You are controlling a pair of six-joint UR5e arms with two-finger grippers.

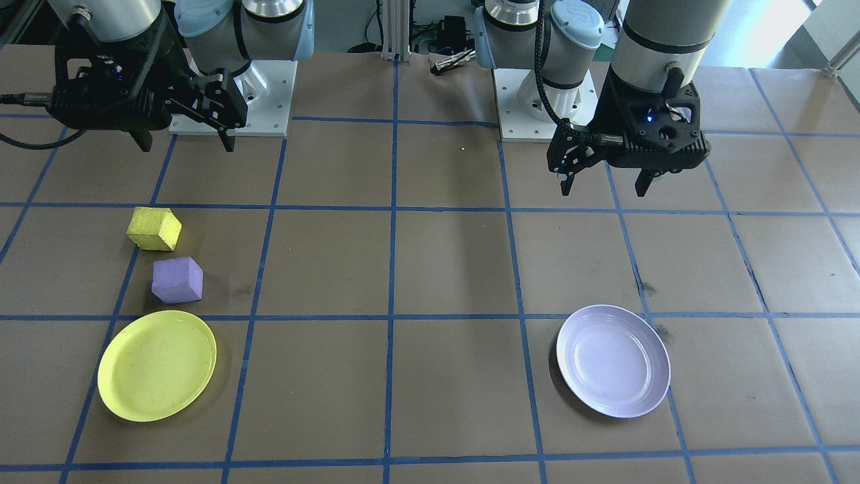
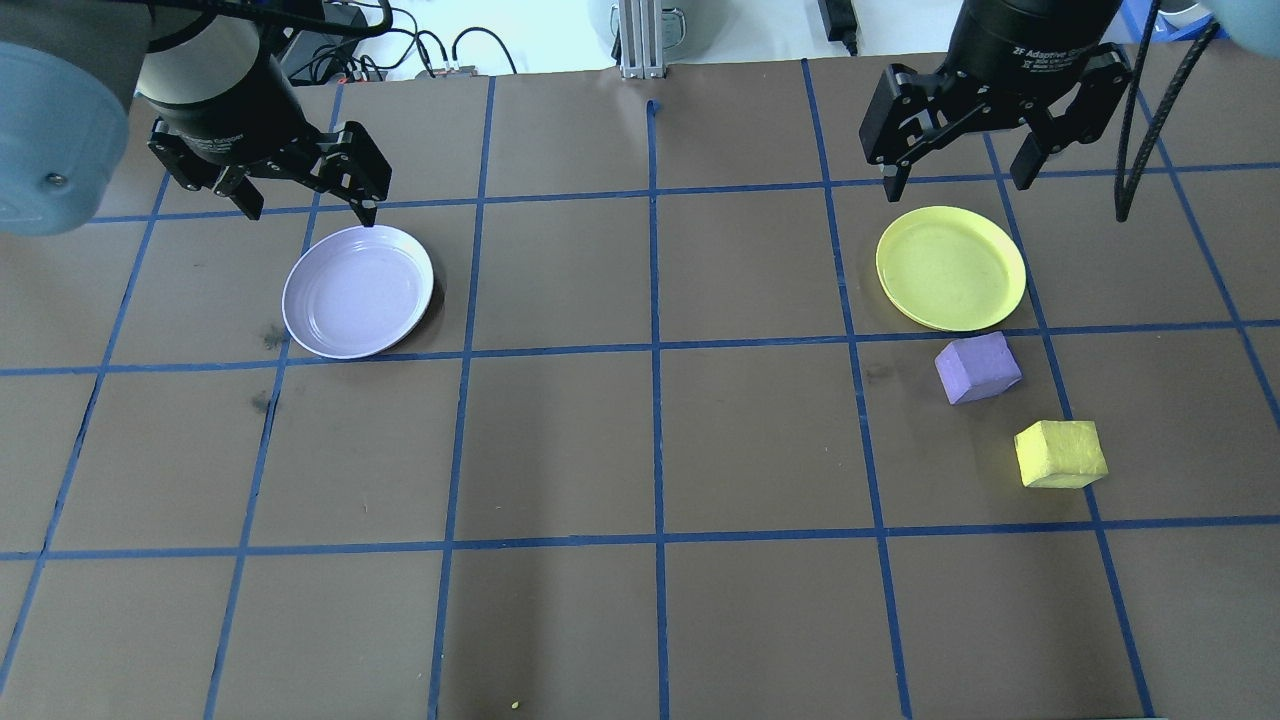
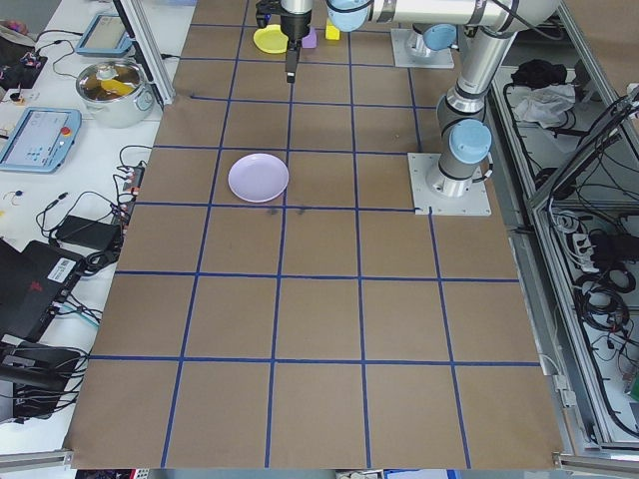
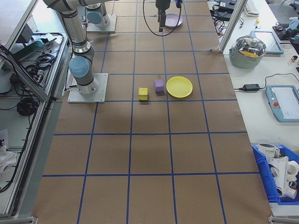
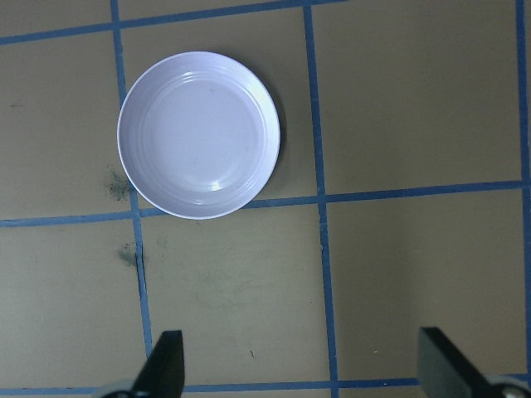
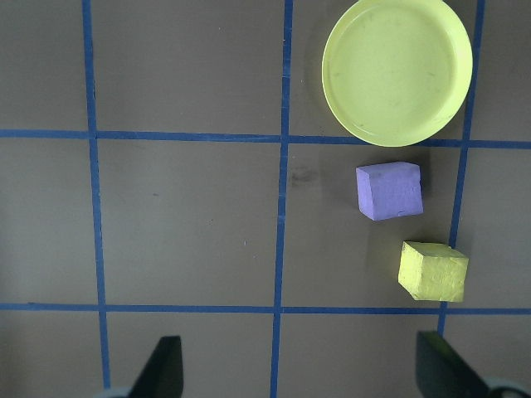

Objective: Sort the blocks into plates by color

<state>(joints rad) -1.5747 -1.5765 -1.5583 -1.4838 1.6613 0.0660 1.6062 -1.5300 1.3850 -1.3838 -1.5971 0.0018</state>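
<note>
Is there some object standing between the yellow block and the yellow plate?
Yes. The purple block sits between the yellow block and the yellow plate, close to the plate's rim, so a straight slide would hit it; lifting over avoids it.

Two plates and two blocks on the table

One plate (image 2: 358, 291) sits well apart from the other plate (image 2: 950, 267); one block (image 2: 977, 367) lies just beside that second plate, another block (image 2: 1060, 454) past it, nearer the robot's edge.

Brown counter (image 1: 443, 269) lying under a grid of blue tape lines (image 1: 393, 269), steel pot with glass lid (image 4: 248, 50) sitting beside the counter, blue bin (image 4: 280, 179) standing near its corner, tablet (image 4: 284, 102) resting between them
</note>
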